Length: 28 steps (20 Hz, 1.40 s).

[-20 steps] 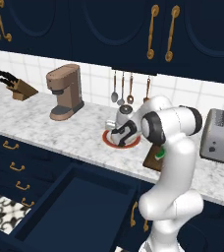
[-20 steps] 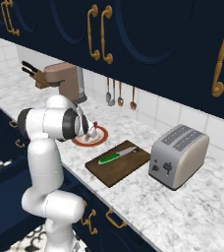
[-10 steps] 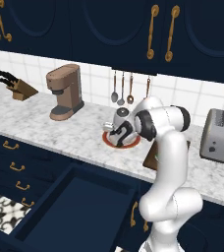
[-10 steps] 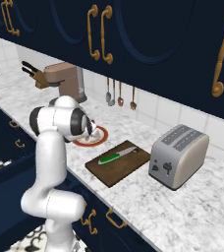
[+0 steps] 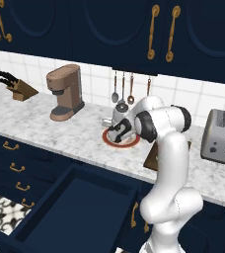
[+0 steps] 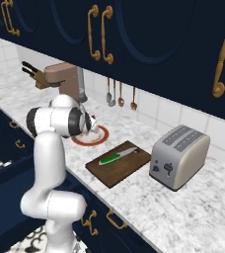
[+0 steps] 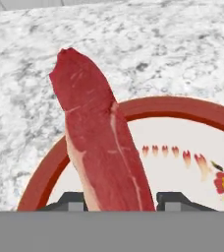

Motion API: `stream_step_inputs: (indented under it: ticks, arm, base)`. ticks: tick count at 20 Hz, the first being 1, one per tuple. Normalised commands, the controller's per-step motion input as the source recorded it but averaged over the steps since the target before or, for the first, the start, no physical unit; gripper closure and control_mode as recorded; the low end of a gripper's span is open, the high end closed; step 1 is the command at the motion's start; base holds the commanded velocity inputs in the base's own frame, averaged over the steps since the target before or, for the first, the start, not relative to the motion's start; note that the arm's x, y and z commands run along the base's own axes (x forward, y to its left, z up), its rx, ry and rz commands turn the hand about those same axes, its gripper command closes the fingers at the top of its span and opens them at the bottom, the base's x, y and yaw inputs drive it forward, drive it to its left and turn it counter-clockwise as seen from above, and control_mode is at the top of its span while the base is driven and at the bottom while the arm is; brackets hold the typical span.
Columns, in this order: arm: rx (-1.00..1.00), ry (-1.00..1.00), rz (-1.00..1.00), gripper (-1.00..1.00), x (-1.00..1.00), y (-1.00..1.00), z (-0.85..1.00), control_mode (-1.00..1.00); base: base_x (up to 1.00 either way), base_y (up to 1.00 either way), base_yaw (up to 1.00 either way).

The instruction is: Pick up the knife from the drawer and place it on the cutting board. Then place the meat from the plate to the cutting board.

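My gripper seems clamped on the meat (fingertips barely visible), its long axis running away from me past the plate rim.

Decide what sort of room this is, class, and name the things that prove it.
A home kitchen, in a rendered scene: a coffee maker and a toaster stand on a marble counter, a knife lies on a cutting board, and utensils hang on the tiled wall.

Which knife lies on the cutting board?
The green-handled knife lies flat on the cutting board; the black-handled knives stand in their wooden block.
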Motion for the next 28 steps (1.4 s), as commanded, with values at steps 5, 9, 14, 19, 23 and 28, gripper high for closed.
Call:
stream_step_inputs:
  ticks: [5, 9, 14, 19, 23, 28]
  arm:
    - [0.02, -0.19, 0.0, 1.0, -0.91, -0.05, 0.72, -1.0]
    - [0.0, -0.17, -0.14, 1.0, -1.0, 0.0, 0.48, -1.0]
    - [0.0, -0.05, -0.26, 1.0, -1.0, -0.13, 0.51, -1.0]
    - [0.0, 0.15, -0.4, 1.0, -0.93, -0.66, 0.19, -1.0]
    - [0.08, 0.2, -0.43, 1.0, -0.69, -0.8, 0.39, -1.0]
    - [0.09, 0.22, -0.23, 1.0, -0.29, -0.7, 0.28, -1.0]
  base:
    - [0.0, 0.0, 0.0]
    - [0.0, 0.0, 0.0]
    - [0.0, 0.0, 0.0]
    - [0.0, 0.0, 0.0]
    - [0.0, 0.0, 0.0]
    - [0.0, 0.0, 0.0]
